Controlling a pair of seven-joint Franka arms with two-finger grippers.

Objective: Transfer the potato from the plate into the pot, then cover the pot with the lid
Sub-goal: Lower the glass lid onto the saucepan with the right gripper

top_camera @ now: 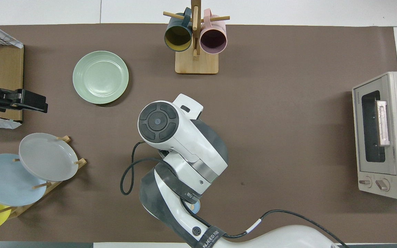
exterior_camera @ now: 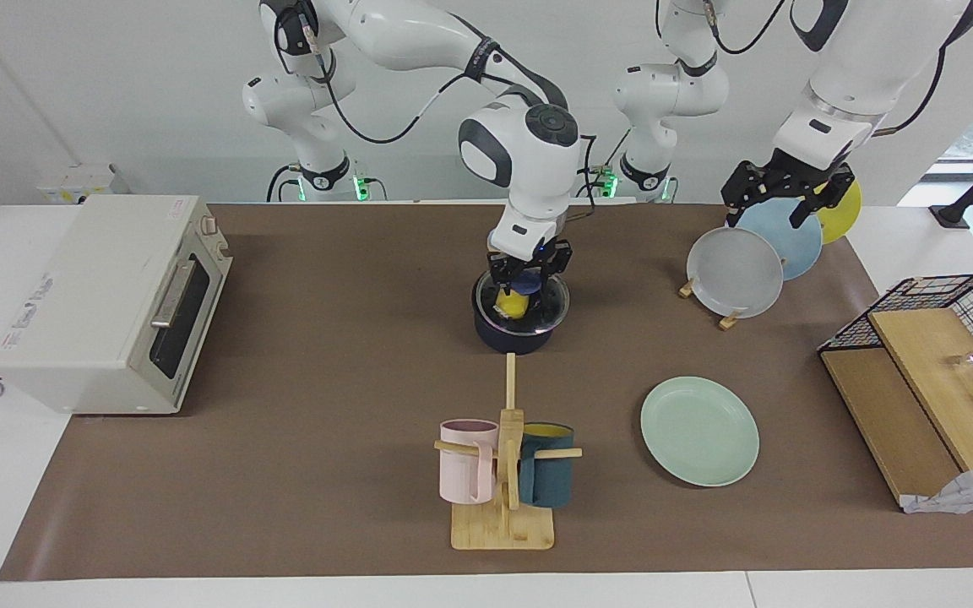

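The right gripper [exterior_camera: 529, 274] holds the lid [exterior_camera: 522, 306] by its knob, directly on the pot [exterior_camera: 513, 331]. The potato [exterior_camera: 512, 304] lies inside. The left gripper [exterior_camera: 786, 198] waits over the plate rack [exterior_camera: 731, 317]; its fingers are open.

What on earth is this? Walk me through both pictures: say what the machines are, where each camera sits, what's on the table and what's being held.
These are two white robot arms, each ending in a two-finger gripper. One picture faces the robots from across the table; the other looks down from above their own end.

The right gripper is down on the blue knob of the glass lid, which sits on the dark pot at the table's middle. The yellow potato shows through the glass, inside the pot. From above, the arm hides all this.

The left gripper waits over the rack of upright plates.

The green plate lies bare, beside a mug stand. A toaster oven stands at the right arm's end.
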